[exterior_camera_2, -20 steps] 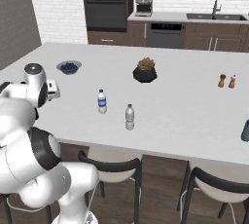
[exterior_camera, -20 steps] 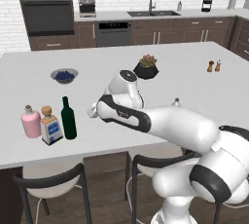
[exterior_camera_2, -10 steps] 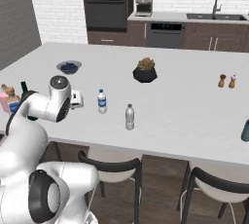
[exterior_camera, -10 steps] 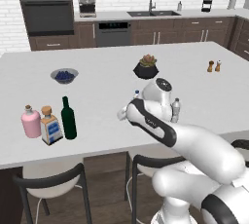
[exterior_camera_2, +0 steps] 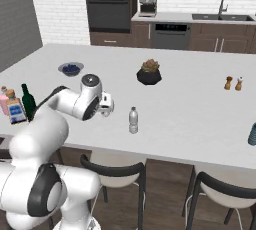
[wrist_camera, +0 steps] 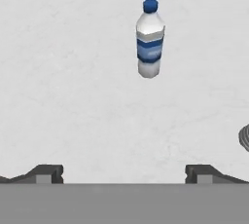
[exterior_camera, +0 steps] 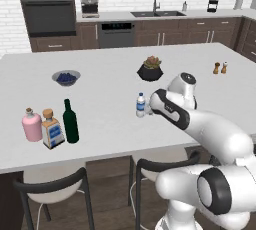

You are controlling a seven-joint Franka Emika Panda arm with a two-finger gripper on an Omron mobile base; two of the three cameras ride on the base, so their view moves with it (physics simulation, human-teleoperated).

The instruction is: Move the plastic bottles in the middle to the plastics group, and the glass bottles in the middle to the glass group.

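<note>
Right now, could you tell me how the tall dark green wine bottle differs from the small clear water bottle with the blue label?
The dark green wine bottle is taller and opaque; the blue-labelled water bottle is short and clear. The wine bottle has a long thin neck, the water bottle a stubby one with a cap. The wine bottle stands beside the pink bottle and the square blue-labelled bottle; the water bottle stands alone. Both are upright on the white counter.

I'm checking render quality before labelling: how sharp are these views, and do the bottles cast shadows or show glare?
Left base view: soft, the green bottle casts almost no shadow. Right base view: the plain bottle looks blurry, no glare. Hand view: the blue-label bottle is crisp, evenly lit, without a clear shadow on the counter.
</note>
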